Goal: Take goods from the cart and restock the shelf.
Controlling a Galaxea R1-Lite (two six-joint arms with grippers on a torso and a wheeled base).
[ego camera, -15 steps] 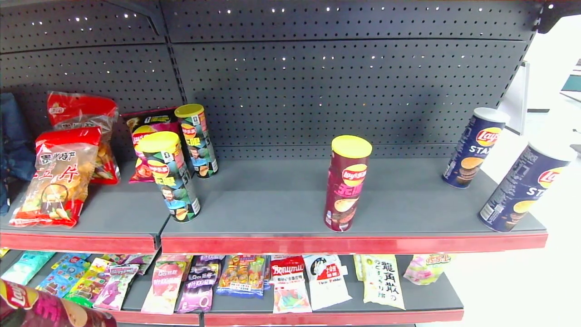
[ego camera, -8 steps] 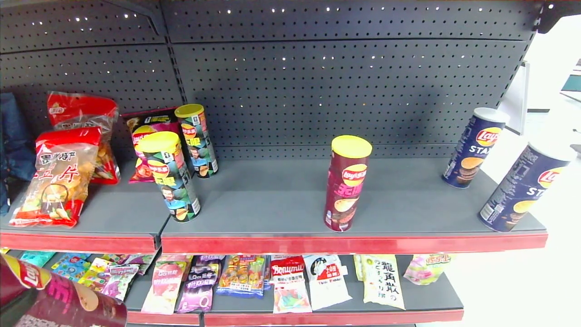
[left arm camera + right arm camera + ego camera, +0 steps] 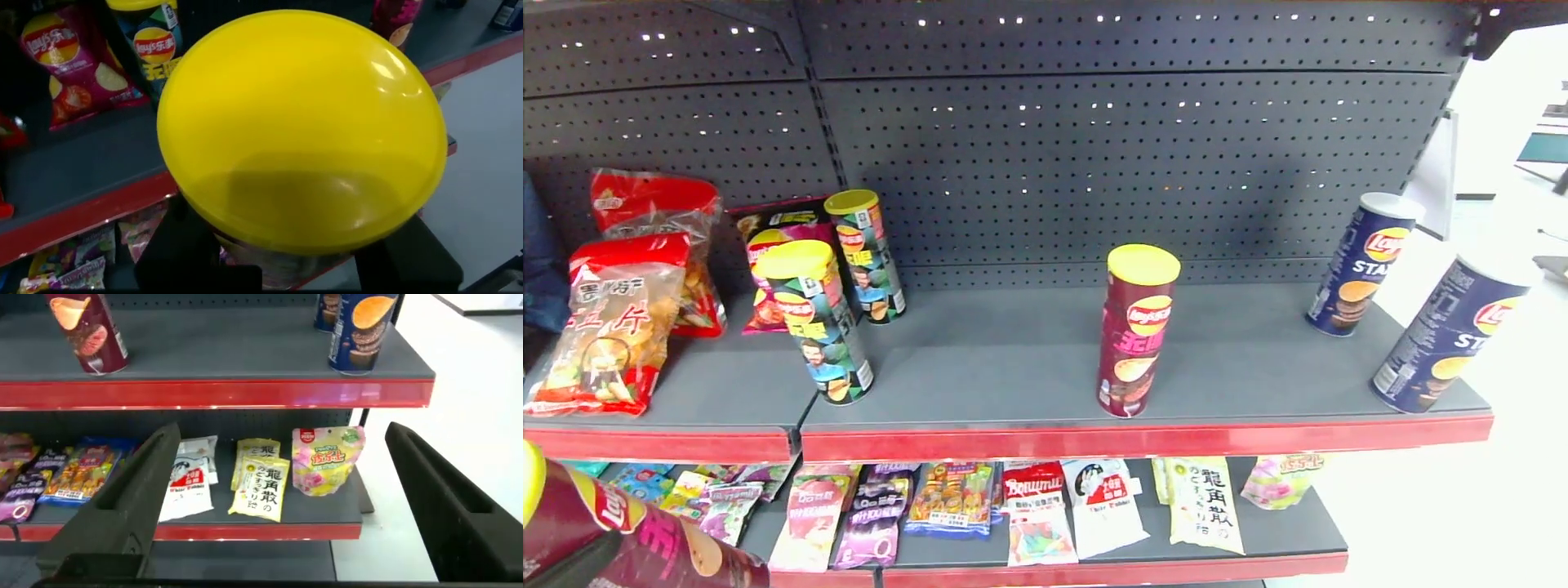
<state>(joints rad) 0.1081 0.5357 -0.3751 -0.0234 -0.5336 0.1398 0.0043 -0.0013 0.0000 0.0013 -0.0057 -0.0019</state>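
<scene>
Clamped in left gripper [image 3: 298,265] below red-edged grey shelf [image 3: 1143,441]: maroon cardboard chip tube [image 3: 645,543], yellow-lidded. Probably light, stiff, dentable; best gripped mid-body. Right gripper [image 3: 282,441] spread, empty.

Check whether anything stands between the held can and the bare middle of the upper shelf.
Nothing visible. The held can is below the red shelf edge; the bare spot lies between the colourful can and the maroon can.

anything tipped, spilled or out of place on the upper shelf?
Nothing stands out. The maroon can, both green cans and both blue cans stand upright on the upper shelf; snack bags lean at its left end. No spills.
</scene>
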